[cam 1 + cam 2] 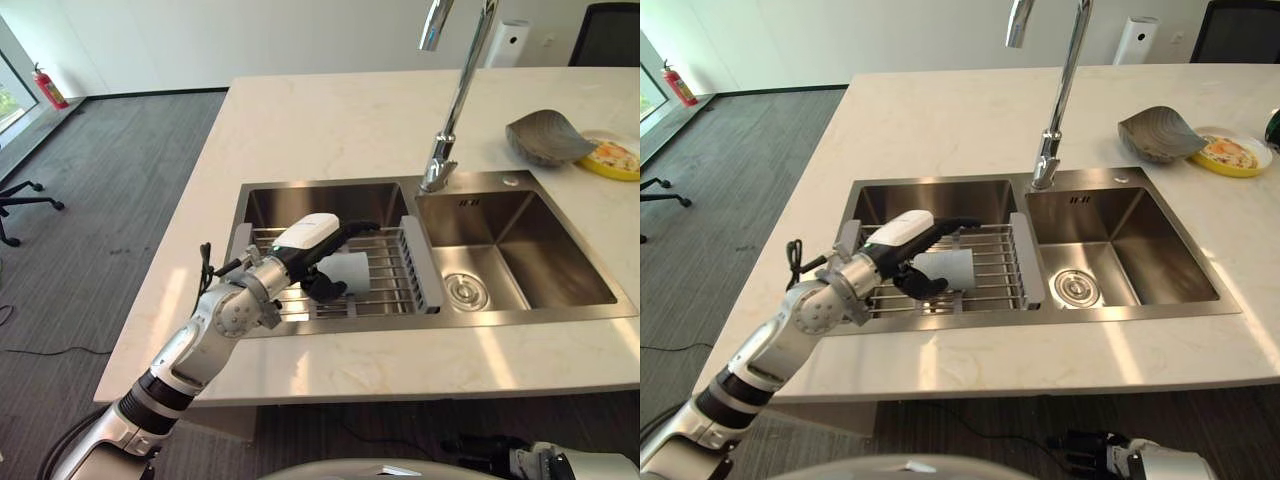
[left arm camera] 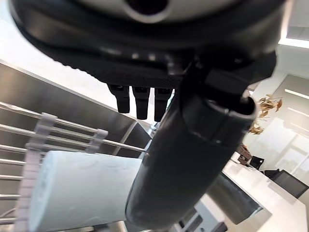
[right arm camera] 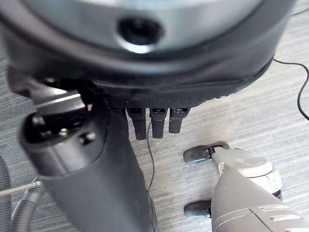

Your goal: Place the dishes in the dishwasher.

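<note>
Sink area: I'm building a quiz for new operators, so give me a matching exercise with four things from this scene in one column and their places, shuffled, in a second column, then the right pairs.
Things:
1. white cup
2. grey bowl
3. yellow plate
4. faucet

Places:
A. on the counter just right of the grey bowl, with food on it
B. lying on its side on the wire rack over the left basin, at the left hand
C. rising from the sink's back rim, between the two basins
D. on the counter right of the sink, just left of the plate

Pairs: 1-B, 2-D, 3-A, 4-C
</note>
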